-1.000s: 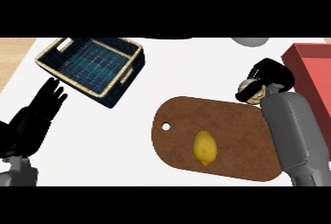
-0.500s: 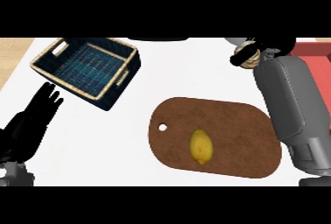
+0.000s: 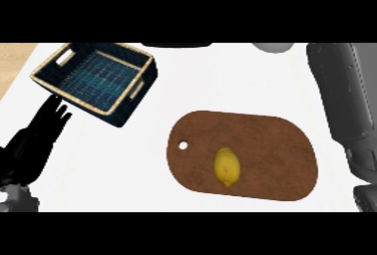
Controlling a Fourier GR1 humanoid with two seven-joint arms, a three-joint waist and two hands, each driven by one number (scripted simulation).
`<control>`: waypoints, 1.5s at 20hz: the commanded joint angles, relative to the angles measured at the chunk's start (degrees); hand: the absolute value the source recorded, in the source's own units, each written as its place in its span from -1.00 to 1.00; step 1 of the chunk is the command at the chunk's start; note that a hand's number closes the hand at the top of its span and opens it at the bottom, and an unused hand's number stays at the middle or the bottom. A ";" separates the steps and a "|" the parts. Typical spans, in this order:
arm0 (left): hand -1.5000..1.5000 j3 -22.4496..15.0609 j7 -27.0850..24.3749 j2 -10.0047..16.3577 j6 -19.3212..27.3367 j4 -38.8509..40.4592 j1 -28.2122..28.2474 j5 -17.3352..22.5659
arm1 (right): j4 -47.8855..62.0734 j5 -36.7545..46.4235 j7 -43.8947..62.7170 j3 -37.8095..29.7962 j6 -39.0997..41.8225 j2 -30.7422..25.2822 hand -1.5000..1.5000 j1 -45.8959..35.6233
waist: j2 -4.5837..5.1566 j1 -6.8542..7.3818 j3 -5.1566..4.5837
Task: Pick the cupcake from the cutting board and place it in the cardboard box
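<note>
1. The cupcake shows nowhere in this view. The brown, rounded wooden cutting board (image 3: 273, 144) at the lower middle carries only a yellow oval fruit (image 3: 227, 167), so I judge the cupcake is travelling with the right hand.
2. The right hand lies beyond the top right edge. Only its grey forearm (image 3: 346, 99) shows, so I cannot tell how its fingers stand.
3. To carry well, keep the cupcake upright, bring it fully over the cardboard box (not visible here; the dark blue woven basket (image 3: 99, 77) at upper left looks like another container), and lower it before letting go.
4. The black left hand (image 3: 35, 144) rests at the lower left, fingers straight and spread, holding nothing.
5. Compared with 0.5 s ago, the right hand, then at the top right curled round a pale thing, has left the frame. Board, fruit and basket sit as before.
</note>
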 commanded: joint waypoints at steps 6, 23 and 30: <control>0.00 0.86 -3.36 0.18 -1.57 2.19 1.32 -0.66 | -0.84 0.87 0.23 -4.45 -1.72 -9.02 1.00 1.38 | 0.13 -0.10 0.03; 0.00 1.20 -4.09 -0.62 -1.97 3.41 0.43 -1.06 | 12.31 -3.67 -15.27 -9.29 -11.96 -16.36 1.00 8.38 | 0.25 0.18 0.04; 0.00 1.54 -1.08 -0.31 -1.14 0.36 0.26 -0.26 | 24.17 -10.63 -21.24 -15.98 -13.67 -16.76 1.00 10.82 | 0.43 0.74 0.10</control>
